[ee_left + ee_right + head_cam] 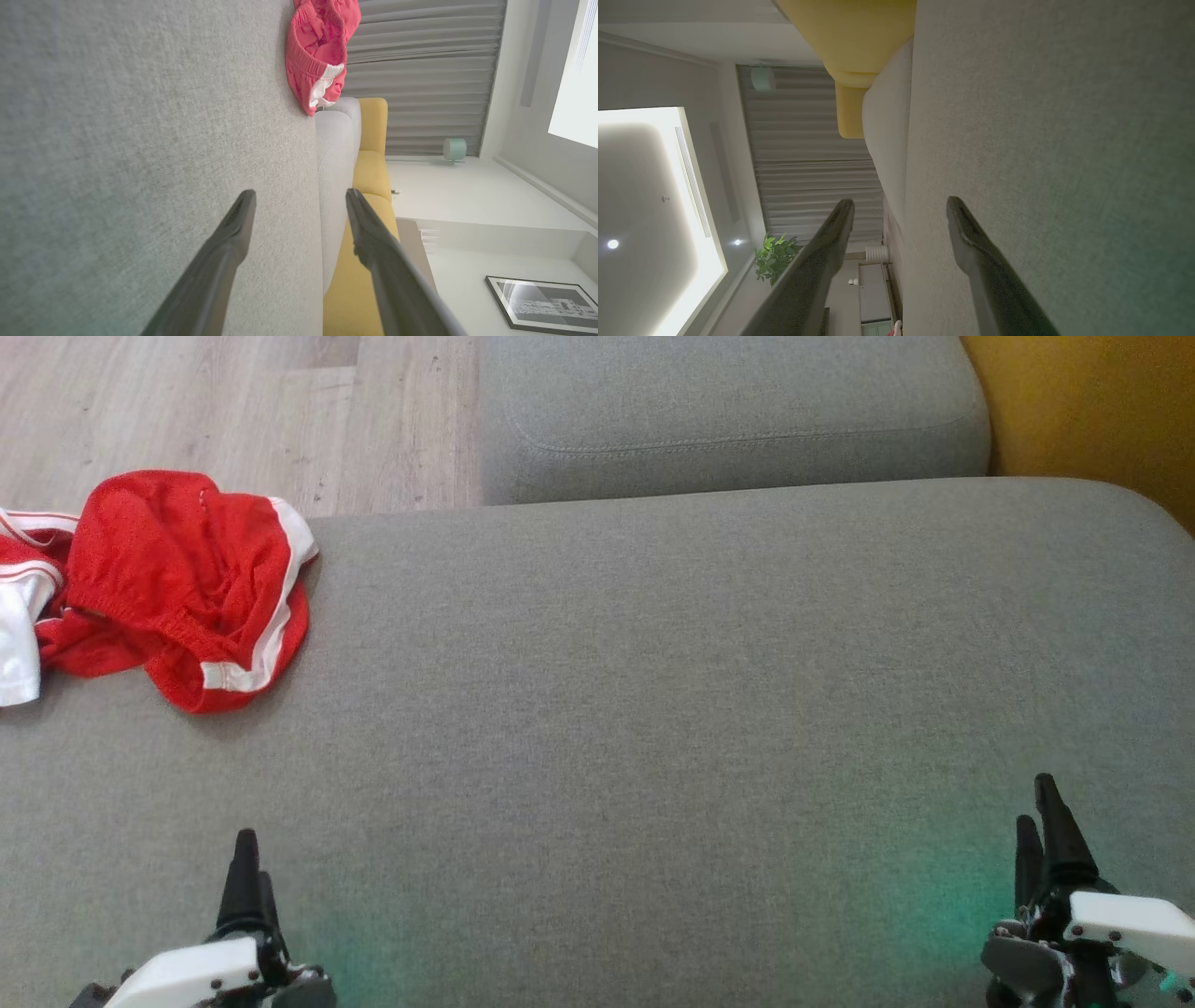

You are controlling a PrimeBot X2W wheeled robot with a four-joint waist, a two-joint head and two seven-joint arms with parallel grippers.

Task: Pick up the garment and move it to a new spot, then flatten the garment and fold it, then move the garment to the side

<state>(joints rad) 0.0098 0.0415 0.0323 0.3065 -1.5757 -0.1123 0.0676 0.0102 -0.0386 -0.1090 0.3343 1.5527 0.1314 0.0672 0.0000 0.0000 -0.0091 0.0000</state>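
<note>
My left jaws stand wide open and empty over the near left of the grey sofa cushion [653, 709]. My right jaws are just as wide and just as empty at the near right. The garment [177, 588], red shorts with white trim, lies crumpled at the cushion's far left edge beside the wooden floor [233, 411], ahead of my left jaws and well apart from both.

Cushion [653, 709] open throughout, save the garment [177, 588] heaped far left, perhaps overhanging.
</note>
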